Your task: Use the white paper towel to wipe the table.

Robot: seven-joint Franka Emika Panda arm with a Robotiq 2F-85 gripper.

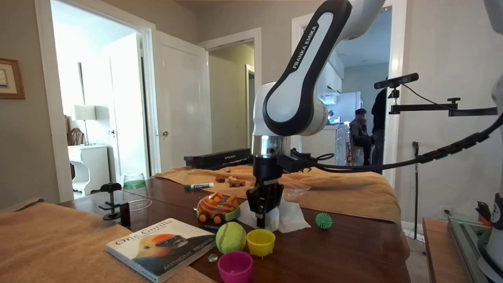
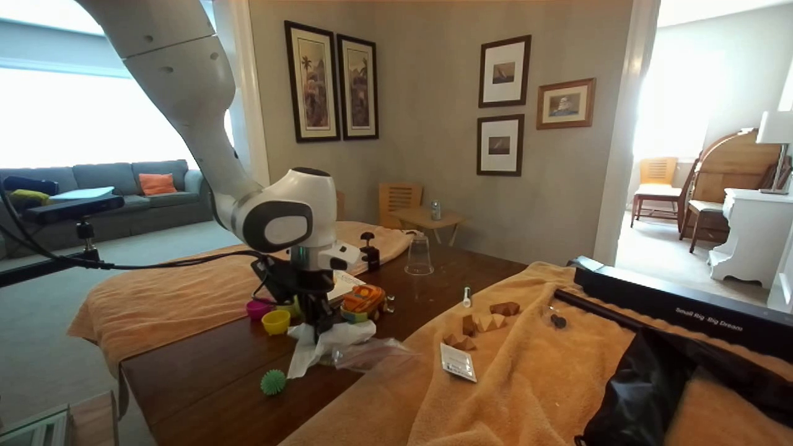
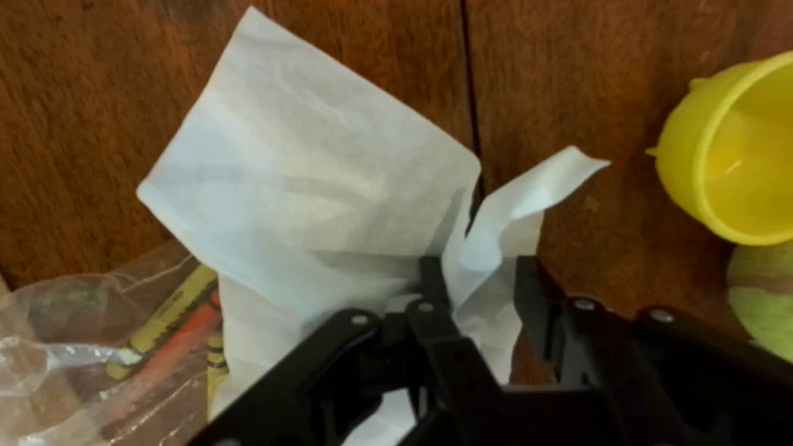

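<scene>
The white paper towel (image 1: 294, 218) lies crumpled on the dark brown glossy table (image 1: 334, 255) and shows in both exterior views (image 2: 302, 358). In the wrist view the towel (image 3: 297, 179) spreads flat to the left, with a fold standing up between the fingers. My gripper (image 3: 477, 266) points down at the towel. Its fingers are apart, with a clear gap around the raised fold; the left finger touches or nearly touches it, the right finger is apart from it. In both exterior views the gripper (image 1: 262, 223) is low over the towel; its fingertips (image 2: 317, 334) are partly hidden by paper.
A yellow cup (image 3: 743, 155), a pink cup (image 1: 235, 267), a yellow-green ball (image 1: 230, 237) and a toy car (image 1: 217, 207) stand close by. A green spiky ball (image 2: 272, 382) and a clear plastic bag (image 2: 372, 355) with crayons flank the towel. A book (image 1: 161, 247) lies farther off.
</scene>
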